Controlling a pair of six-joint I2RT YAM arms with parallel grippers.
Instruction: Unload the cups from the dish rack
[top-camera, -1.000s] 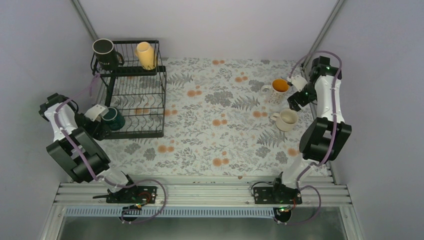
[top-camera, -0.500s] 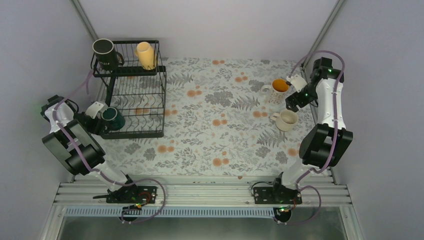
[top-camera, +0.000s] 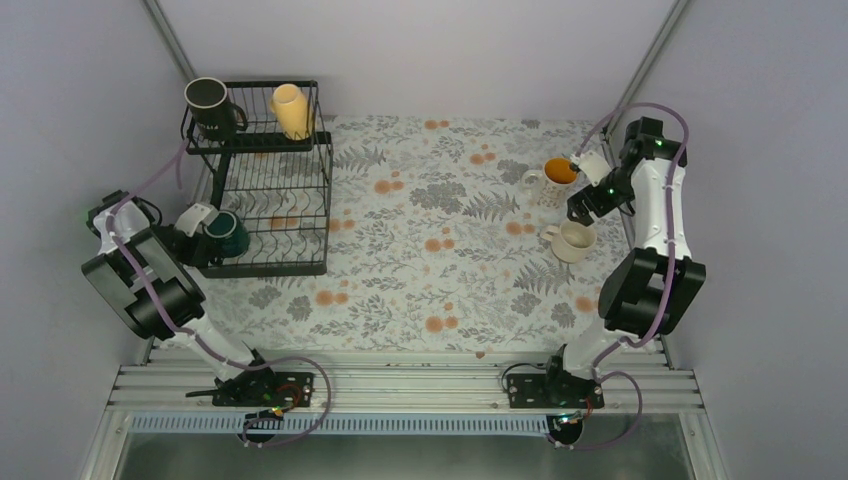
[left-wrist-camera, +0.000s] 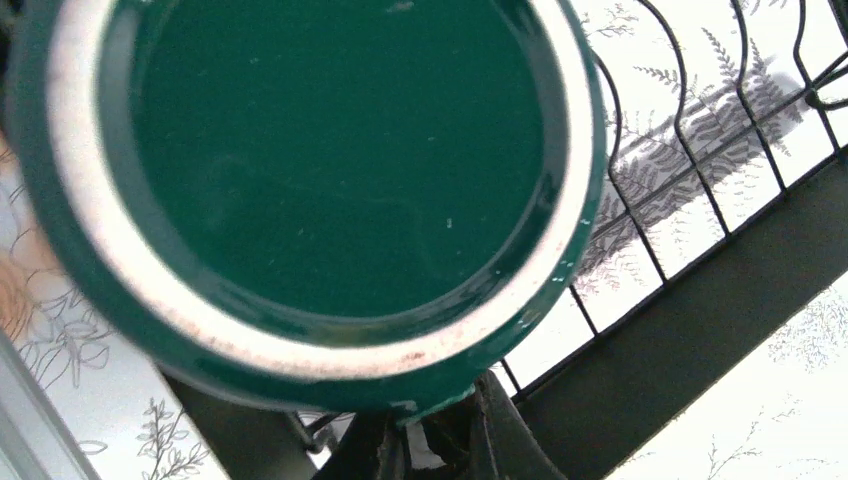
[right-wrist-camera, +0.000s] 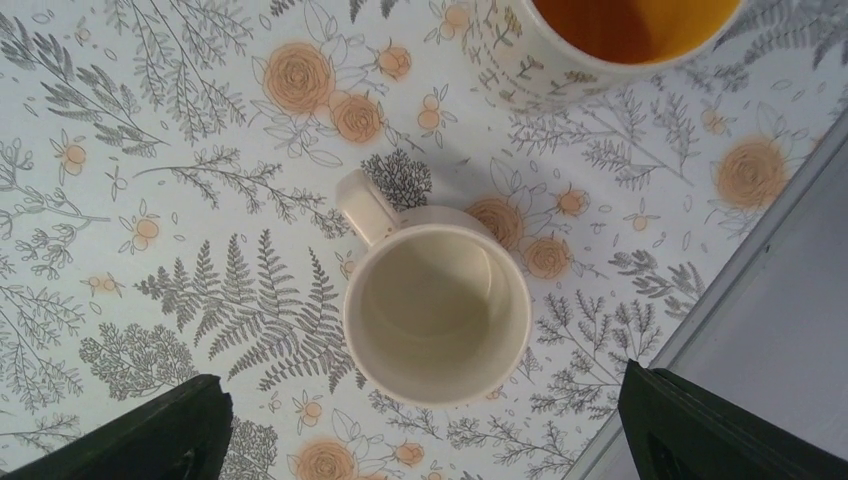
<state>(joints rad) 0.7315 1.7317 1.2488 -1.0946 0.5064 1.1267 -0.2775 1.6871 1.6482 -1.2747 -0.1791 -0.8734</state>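
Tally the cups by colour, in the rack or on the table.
green mug: 1
black mug: 1
yellow tumbler: 1
cream mug: 1
orange-inside cup: 1
Total: 5 cups

Grey-and-orange floral tablecloth (top-camera: 420, 290); black rack (top-camera: 280, 268); dark green mug (left-wrist-camera: 320, 180); cream mug (right-wrist-camera: 436, 312); orange-lined cup (right-wrist-camera: 610, 30); pale yellow tumbler (top-camera: 291, 110); black mug (top-camera: 208, 102).
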